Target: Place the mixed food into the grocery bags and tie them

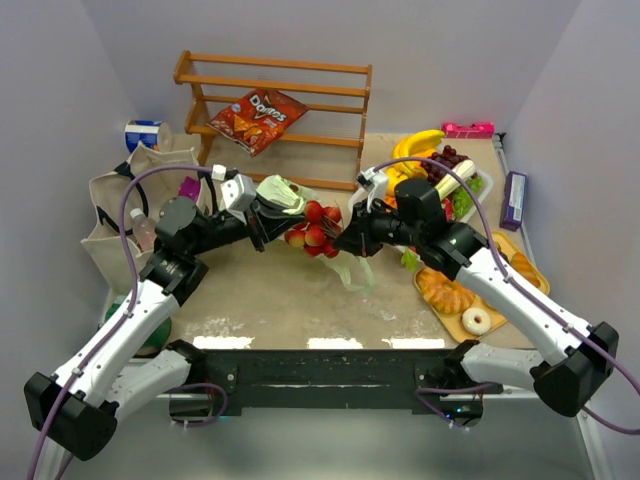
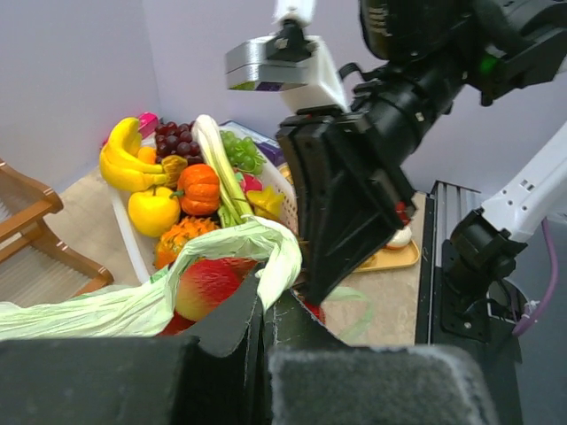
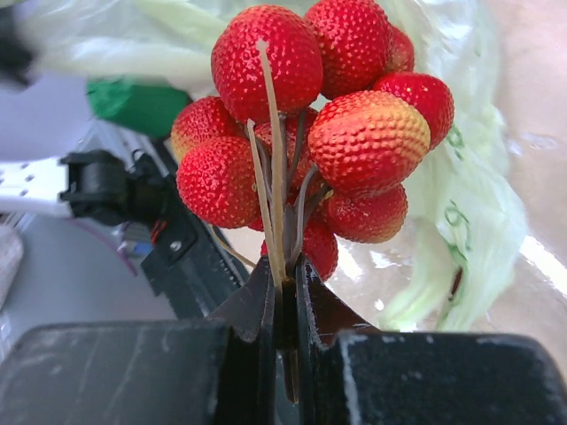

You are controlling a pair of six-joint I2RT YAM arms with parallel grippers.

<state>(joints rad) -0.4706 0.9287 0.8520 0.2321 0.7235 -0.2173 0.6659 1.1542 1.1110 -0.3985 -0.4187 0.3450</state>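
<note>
The sandy-beige tabletop (image 1: 260,290) carries a slatted wooden rack (image 1: 275,75) at its far edge. A beige fabric tote with black handles (image 1: 115,215) stands on the left. On the right sit a white plastic basket (image 1: 485,185) and, nearer, a wooden pastry tray (image 1: 445,318) — with a purple box (image 1: 514,198) along the right wall.

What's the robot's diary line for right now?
left gripper: shut on green bag | right gripper: shut on lychees, held by stems
</note>
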